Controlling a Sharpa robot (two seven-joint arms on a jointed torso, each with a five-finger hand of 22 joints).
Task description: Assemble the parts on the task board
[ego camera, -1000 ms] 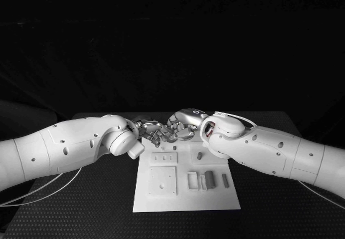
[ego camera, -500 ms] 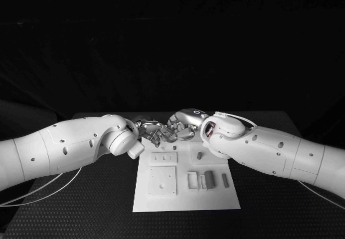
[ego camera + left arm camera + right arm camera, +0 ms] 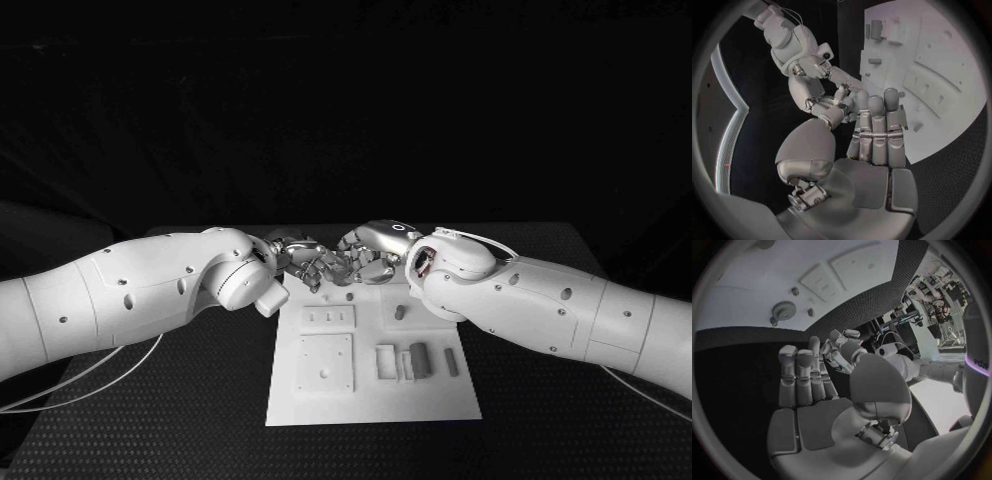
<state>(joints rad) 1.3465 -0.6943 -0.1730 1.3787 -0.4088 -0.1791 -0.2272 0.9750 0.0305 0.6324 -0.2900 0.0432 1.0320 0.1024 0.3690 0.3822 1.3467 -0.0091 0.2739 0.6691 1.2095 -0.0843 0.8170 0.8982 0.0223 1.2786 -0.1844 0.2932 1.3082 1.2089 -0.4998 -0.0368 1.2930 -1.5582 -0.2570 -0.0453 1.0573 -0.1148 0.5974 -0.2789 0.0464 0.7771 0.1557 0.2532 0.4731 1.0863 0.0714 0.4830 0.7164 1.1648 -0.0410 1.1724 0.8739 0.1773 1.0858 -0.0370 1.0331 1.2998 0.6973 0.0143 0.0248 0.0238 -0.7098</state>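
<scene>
The white task board [image 3: 433, 400] lies in the middle of the black table. My left hand [image 3: 300, 258] and right hand [image 3: 372, 250] meet fingertip to fingertip above its far edge. In the left wrist view my left hand [image 3: 873, 145] has its long fingers straight and together, with the thumb reaching toward the right hand [image 3: 817, 75]. The right wrist view shows my right hand [image 3: 811, 390] the same way, its fingertips against the left hand [image 3: 845, 342]. Whether a part sits between them is hidden. A dark block [image 3: 420, 358], a grey bar [image 3: 451, 362] and a small upright piece [image 3: 400, 313] stand on the board.
A gear [image 3: 784, 310] and small pegs [image 3: 795, 290] sit on the board [image 3: 754, 290] near the hands. Recessed plates [image 3: 326, 362] occupy the board's left half. Black table mat [image 3: 173, 420] lies bare on both sides of the board.
The fingertips of both hands have shifted slightly against each other above the board's far edge. The arms have barely moved, and the parts on the board stay in place.
</scene>
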